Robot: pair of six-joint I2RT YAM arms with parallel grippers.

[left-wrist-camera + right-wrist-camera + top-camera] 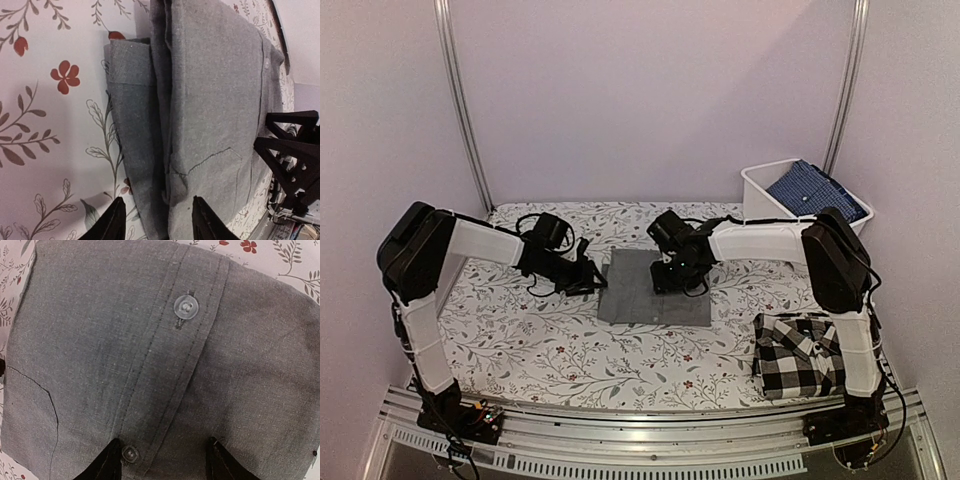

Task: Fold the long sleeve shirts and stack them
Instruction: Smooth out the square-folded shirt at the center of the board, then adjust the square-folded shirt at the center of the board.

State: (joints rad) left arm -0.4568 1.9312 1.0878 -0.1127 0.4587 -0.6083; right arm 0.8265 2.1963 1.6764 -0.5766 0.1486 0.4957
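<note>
Checked shirt (798,355) nearest, left claw (157,201) and right claw (164,440) spread at grey shirt (640,295), bin (755,192) possibly holding cloth (815,190)

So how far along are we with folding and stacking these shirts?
Done: the checked shirt lies folded at the near right, and the grey shirt looks folded into a rectangle mid-table. In hand: the left gripper is open at the grey shirt's left edge, the right gripper open over its button placket. Left: stacking; the two shirts lie apart.

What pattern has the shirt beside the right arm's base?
Shirt: black-and-white checks, top external view.
</note>
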